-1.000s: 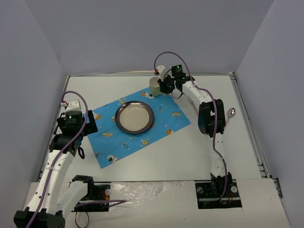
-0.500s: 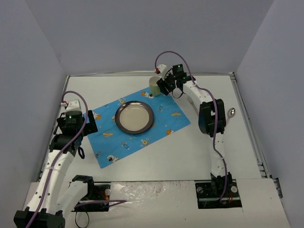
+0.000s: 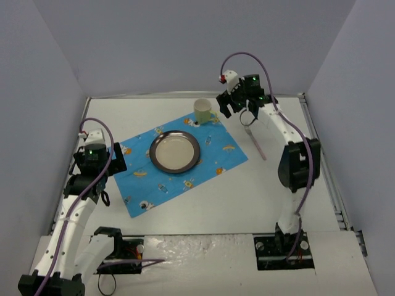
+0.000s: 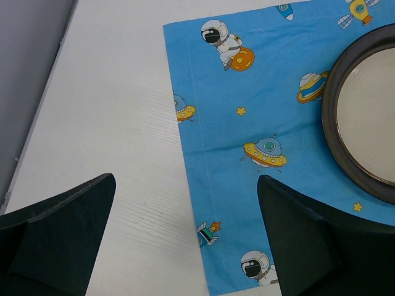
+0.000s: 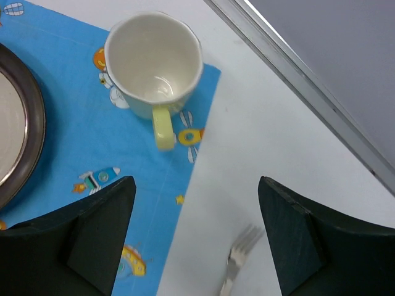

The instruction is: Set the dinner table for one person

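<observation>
Setting for one, stock as it lies:

1. Dinner table [image 3: 216, 197]: white top, walled by lavender panels; it carries everything listed below.
2. Placemat [image 3: 145, 188]: blue space-print cloth, laid askew left of centre. Done.
3. Plate [image 3: 174, 152]: dark-rimmed, on the middle of the placemat. Done.
4. Mug [image 3: 202, 110]: pale, upright and empty, on the far right corner of the placemat, handle turned toward my right arm. It stands free of my fingers. I judge it placed.
5. Fork [image 3: 255, 139]: lying on bare tabletop to the right of the placemat, apart from it, tines toward the far side. I judge it not yet set, since it is well away from the plate.
6. Knife, spoon: none in view.

My tools:
- Right gripper [image 5: 197, 185]: raised near the far side, just right of the mug, jaws spread wide with nothing between them.
- Left gripper [image 4: 185, 185]: over the placemat's left edge, jaws at full spread, empty.

Outstanding, in my estimate: bring the fork alongside the plate, then any other cutlery.
</observation>
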You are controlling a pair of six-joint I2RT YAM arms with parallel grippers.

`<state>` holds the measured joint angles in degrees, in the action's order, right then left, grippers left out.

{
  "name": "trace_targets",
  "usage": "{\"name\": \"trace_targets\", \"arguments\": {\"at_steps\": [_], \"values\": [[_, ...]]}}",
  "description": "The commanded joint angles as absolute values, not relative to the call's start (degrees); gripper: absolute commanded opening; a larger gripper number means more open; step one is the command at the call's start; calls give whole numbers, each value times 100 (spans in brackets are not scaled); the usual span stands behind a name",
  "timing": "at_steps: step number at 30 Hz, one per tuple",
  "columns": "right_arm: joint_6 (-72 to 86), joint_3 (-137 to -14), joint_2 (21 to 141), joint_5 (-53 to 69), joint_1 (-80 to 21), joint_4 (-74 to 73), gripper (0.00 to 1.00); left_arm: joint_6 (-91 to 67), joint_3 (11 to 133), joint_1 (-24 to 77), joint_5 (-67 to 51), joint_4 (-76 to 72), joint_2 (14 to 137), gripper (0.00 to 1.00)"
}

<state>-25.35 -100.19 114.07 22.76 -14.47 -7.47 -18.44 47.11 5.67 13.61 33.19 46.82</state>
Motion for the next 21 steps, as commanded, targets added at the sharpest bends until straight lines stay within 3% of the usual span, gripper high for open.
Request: {"name": "trace_targets", "arguments": {"at_steps": [1, 5, 15, 21], "values": [[-1664, -9069, 10161, 1288, -1135, -269, 79, -1787, 4814, 598, 1398, 3135, 4507, 97], [-981, -8140, 9530, 525, -1024, -56, 84, -1816, 4808, 601, 1352, 3124, 4459, 97], [1323, -5899, 8722, -1822, -458, 580, 85, -1843, 4805, 606, 1298, 3132, 4362, 97], [1907, -4977, 8372, -1598, 243, 668, 85, -1846, 4808, 615, 1241, 3125, 4333, 97]]}}
